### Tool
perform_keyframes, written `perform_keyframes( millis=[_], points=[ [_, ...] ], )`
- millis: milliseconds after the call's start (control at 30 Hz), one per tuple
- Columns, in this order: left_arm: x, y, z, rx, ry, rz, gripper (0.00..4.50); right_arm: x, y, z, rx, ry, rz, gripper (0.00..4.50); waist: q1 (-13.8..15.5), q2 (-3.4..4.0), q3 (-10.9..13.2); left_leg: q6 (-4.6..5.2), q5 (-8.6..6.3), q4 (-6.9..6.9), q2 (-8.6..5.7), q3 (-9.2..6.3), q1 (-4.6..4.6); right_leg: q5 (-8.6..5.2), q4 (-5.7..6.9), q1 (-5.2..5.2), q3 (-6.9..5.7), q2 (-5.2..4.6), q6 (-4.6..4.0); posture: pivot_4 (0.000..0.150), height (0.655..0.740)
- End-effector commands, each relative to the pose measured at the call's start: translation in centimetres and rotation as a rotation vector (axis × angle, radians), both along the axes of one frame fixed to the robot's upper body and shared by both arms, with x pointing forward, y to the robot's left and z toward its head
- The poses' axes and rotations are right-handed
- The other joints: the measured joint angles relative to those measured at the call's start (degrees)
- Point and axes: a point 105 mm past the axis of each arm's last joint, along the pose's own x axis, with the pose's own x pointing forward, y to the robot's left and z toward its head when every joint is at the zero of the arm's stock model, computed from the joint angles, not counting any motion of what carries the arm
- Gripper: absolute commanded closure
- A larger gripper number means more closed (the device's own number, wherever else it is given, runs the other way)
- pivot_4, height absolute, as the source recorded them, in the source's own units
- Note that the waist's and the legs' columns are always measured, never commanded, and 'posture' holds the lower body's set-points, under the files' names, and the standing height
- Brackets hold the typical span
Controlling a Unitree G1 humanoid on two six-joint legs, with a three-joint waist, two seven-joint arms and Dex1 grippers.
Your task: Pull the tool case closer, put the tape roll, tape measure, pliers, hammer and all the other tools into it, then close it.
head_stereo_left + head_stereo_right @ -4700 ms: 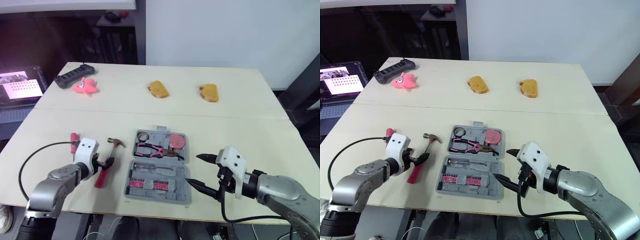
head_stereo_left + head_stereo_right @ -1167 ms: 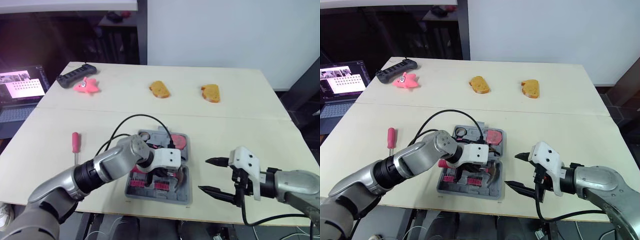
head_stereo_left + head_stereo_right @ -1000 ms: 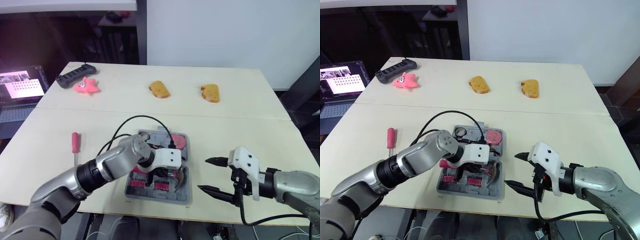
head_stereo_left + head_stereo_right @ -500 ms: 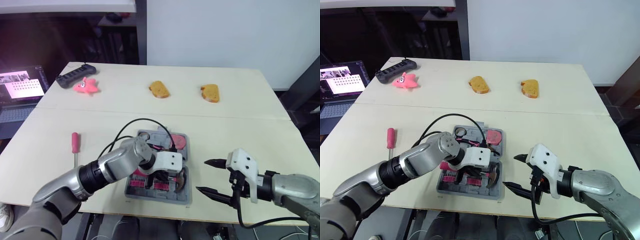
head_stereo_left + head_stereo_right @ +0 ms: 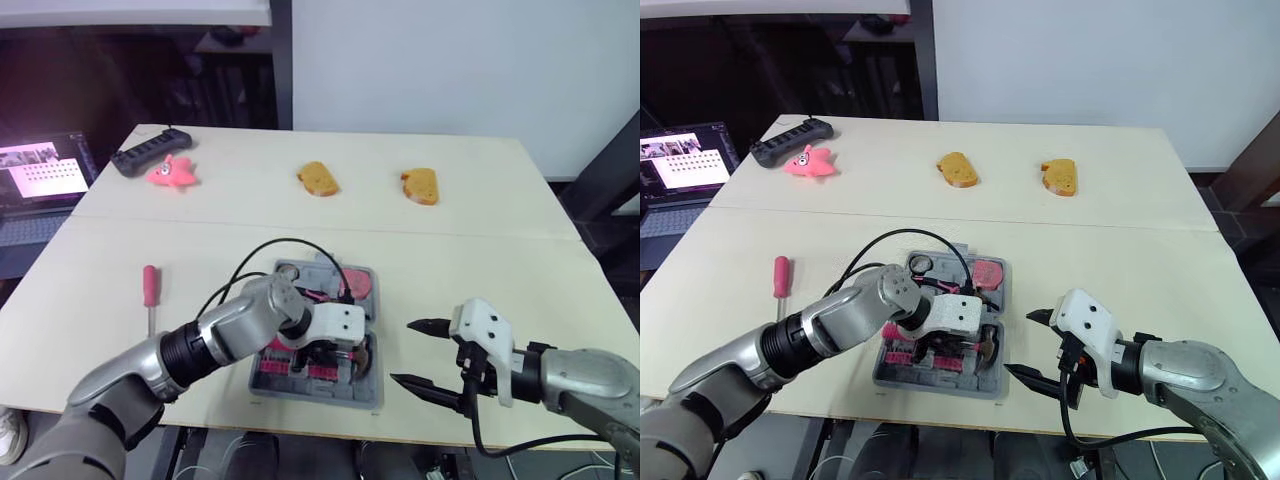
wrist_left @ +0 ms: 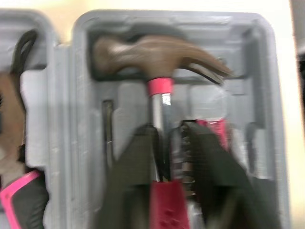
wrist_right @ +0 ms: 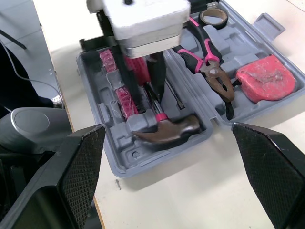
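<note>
The pale worktop (image 5: 500,250) carries the open grey tool case (image 7: 143,167) at the middle of its near edge. The left gripper (image 6: 164,138) reaches over the case's near half. Its jaws are slightly open around the shaft of the hammer (image 7: 167,128), whose head lies in the recess at the right end of that half. The right gripper (image 5: 405,352) hovers just right of the case, jaws wide, holding nothing. A red-handled screwdriver (image 5: 150,285) lies on the worktop, left of the case. In the case's far half lie the pliers (image 7: 209,62), the tape measure (image 7: 264,78) and the tape roll (image 7: 213,16).
</note>
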Motion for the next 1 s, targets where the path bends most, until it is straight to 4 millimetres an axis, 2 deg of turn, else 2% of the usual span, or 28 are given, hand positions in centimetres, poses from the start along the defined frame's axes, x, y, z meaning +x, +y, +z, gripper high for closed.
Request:
perform_keyframes(
  millis=[33, 67, 233, 400, 500, 667, 700, 800, 900, 1000],
  points=[
    [1.1, -0.1, 1.3, -0.037, -0.067, 0.017, 1.17, -0.2, 0.5, 0.8, 0.013, -0.037, 0.023, 0.0, 0.0, 0.0, 0.0, 0.0, 0.0, 0.01, 0.0, 0.0, 0.0, 0.0, 0.0, 0.01, 0.0, 0.0, 0.0, 0.15, 0.74],
    [1.2, -0.2, 1.6, -0.052, -0.068, 0.027, 0.7, -0.2, 0.5, 0.8, 0.013, -0.036, 0.023, 0.0, 0.0, 0.0, 0.0, 0.0, 0.0, 0.01, 0.0, 0.0, 0.0, 0.0, 0.0, 0.01, 0.0, 0.0, 0.0, 0.15, 0.74],
    [1.3, 0.9, 3.7, -0.105, -0.099, 0.032, 0.7, -0.3, 0.5, 0.8, 0.014, -0.032, 0.02, 0.0, -0.2, 0.01, 0.0, 0.0, 0.0, 0.01, 0.0, 0.0, 0.0, 0.0, 0.01, -0.01, 0.0, 0.0, 0.0, 0.15, 0.74],
    [0.9, 3.7, 4.8, -0.157, -0.105, 0.056, 0.7, -0.3, 0.4, 0.8, 0.018, -0.034, 0.012, 0.0, -0.3, 0.02, 0.0, 0.0, 0.0, -0.04, 0.01, 0.0, 0.02, 0.0, 0.01, -0.01, 0.0, 0.0, 0.01, 0.15, 0.74],
    [0.3, 4.4, 5.2, -0.255, -0.047, 0.105, 1.5, -0.2, 0.4, 0.8, 0.021, -0.035, 0.007, 0.0, -0.1, 0.02, 0.0, 0.0, 0.0, -0.01, 0.01, -0.01, 0.03, 0.0, 0.04, 0.0, -0.02, -0.01, 0.01, 0.15, 0.74],
    [-0.4, 4.3, 4.9, -0.42, -0.059, 0.111, 4.06, -0.1, 0.5, 0.7, 0.024, -0.035, -0.002, 0.0, 0.0, 0.02, 0.0, 0.0, 0.0, 0.04, 0.0, 0.0, -0.01, 0.0, -0.01, 0.04, -0.02, -0.04, 0.01, 0.15, 0.74],
    [-0.6, 4.3, 4.7, -0.445, -0.053, 0.111, 4.46, -0.1, 0.5, 0.7, 0.024, -0.036, -0.004, 0.0, 0.0, 0.02, 0.0, 0.0, 0.0, 0.04, 0.0, 0.0, 0.0, 0.0, 0.0, 0.05, -0.03, -0.04, 0.01, 0.15, 0.74],
    [-0.6, 4.2, 3.9, -0.483, -0.043, 0.121, 4.46, 0.0, 0.4, 0.7, 0.024, -0.037, -0.007, 0.0, 0.0, 0.02, 0.0, 0.0, 0.0, 0.04, 0.0, 0.0, 0.02, 0.0, 0.0, 0.06, -0.03, -0.03, 0.0, 0.15, 0.74],
    [-0.5, 5.1, 1.9, -0.434, -0.068, 0.106, 4.46, 0.1, 0.5, 0.7, 0.023, -0.04, -0.009, 0.0, -0.1, 0.03, 0.0, 0.0, 0.0, 0.03, 0.0, 0.0, 0.04, 0.0, 0.0, 0.07, -0.03, -0.03, 0.0, 0.15, 0.74],
    [-0.3, 5.5, 1.0, -0.451, -0.048, 0.141, 4.46, 0.1, 0.5, 0.8, 0.022, -0.042, -0.01, 0.0, -0.1, 0.05, 0.0, 0.01, 0.0, 0.0, 0.01, 0.0, 0.05, 0.0, 0.0, 0.06, -0.03, -0.02, 0.0, 0.15, 0.74]
  ],
)
